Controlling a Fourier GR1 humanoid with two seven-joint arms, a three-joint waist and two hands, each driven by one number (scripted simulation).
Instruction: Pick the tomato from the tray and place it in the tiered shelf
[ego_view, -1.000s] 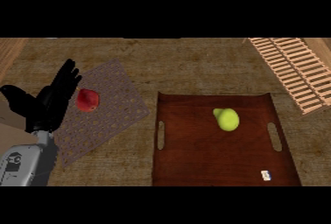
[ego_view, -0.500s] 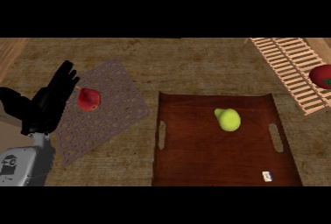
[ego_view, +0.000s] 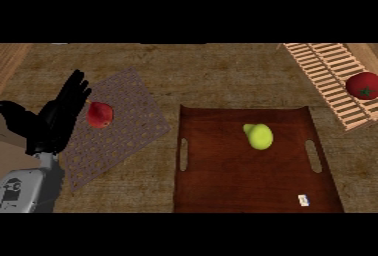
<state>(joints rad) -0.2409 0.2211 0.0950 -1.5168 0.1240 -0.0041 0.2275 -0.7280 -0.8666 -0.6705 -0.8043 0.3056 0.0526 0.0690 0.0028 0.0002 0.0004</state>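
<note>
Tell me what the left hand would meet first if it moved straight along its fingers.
Nothing, probably. The left hand points up and slightly right; the red fruit lies just beside that line, with only mat and counter beyond.

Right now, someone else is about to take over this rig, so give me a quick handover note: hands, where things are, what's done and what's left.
Left hand: open, fingers straight, resting at the left edge beside the mat, holding nothing.
Right hand: not in view.
Tomato: at the right edge, against the slatted shelf; whether it is resting there or held by something out of view cannot be told.
Tray: holds only a green pear and a small white tag.
A red fruit lies on the mat next to the left hand.
Done: tomato is off the tray and at the shelf.
Left: confirm that it sits settled in the shelf.
</note>
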